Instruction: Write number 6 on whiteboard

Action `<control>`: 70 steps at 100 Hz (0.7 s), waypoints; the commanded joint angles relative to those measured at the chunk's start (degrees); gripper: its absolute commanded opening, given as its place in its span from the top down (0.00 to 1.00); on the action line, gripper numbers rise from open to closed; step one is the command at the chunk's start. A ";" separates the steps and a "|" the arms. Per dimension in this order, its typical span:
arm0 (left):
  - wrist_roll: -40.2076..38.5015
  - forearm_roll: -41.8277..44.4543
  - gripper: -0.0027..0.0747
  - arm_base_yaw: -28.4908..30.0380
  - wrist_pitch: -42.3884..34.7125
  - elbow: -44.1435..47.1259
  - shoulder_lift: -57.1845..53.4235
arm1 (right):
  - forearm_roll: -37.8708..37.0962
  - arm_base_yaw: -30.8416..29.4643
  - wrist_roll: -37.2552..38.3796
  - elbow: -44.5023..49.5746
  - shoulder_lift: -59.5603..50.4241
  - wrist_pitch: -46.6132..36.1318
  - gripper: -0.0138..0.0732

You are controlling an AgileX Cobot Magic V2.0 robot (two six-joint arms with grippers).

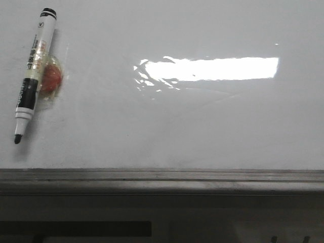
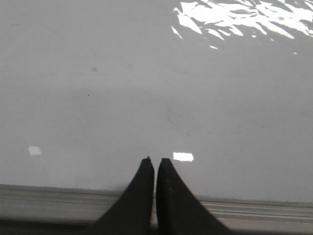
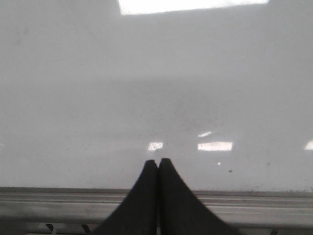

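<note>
The whiteboard [image 1: 192, 121] fills the front view, glossy white, with a bright light strip reflected on it and a grey metal rail [image 1: 162, 177] along its near edge. No number 6 shows on it. An uncapped black-and-white marker pen [image 1: 34, 73] lies at the far left, tip toward the rail, resting on a small red object [image 1: 50, 78]. My left gripper [image 2: 155, 160] is shut and empty over the rail [image 2: 244, 208]. My right gripper [image 3: 158, 161] is shut and empty over the rail [image 3: 254, 203]. Neither gripper shows in the front view.
Below the rail in the front view is a dark grey table front [image 1: 162, 223]. The board [image 2: 122, 88] in the left wrist view and the board [image 3: 146, 73] in the right wrist view bear only faint specks and light reflections.
</note>
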 commanded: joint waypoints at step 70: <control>-0.56 0.00 0.99 0.21 -2.81 2.60 -1.80 | -0.83 -0.26 -0.29 1.58 -1.03 -1.75 0.91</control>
